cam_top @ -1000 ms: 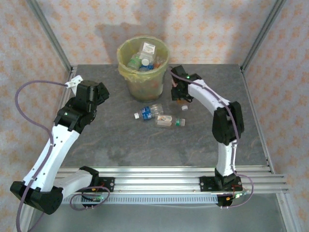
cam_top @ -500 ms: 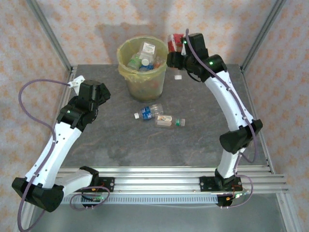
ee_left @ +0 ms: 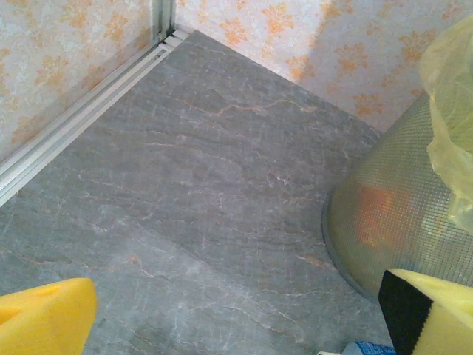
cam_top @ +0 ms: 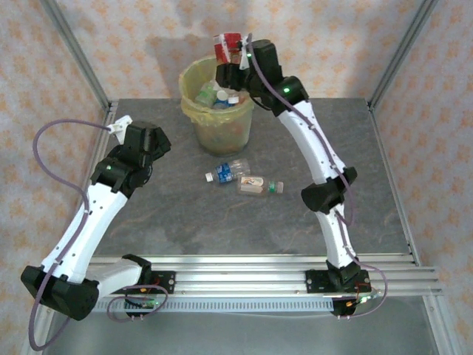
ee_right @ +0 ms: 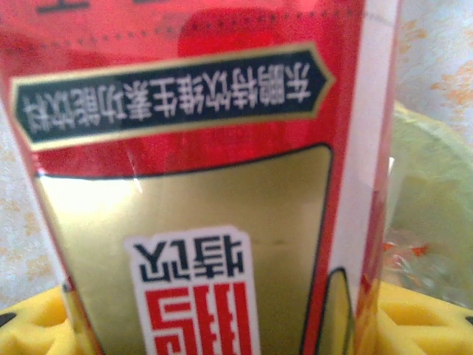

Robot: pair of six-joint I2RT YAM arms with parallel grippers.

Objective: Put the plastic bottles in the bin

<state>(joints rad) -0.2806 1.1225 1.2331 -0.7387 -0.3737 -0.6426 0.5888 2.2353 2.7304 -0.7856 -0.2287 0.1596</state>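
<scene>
Above the desk (cam_top: 185, 214), left of the bin (cam_top: 222, 127), the left fingers (cam_top: 151, 139) stand open and empty. Over the bin's far rim the right fingers (cam_top: 235, 65) grip a red-labelled bottle (cam_top: 228, 46); release should drop it inside.

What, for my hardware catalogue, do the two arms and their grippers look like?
The left arm and right arm have white links with black joints and bases. A purple cable loops beside each, and a green light glows on the right one. The finger pads are yellow foam, one backed in black.
</scene>
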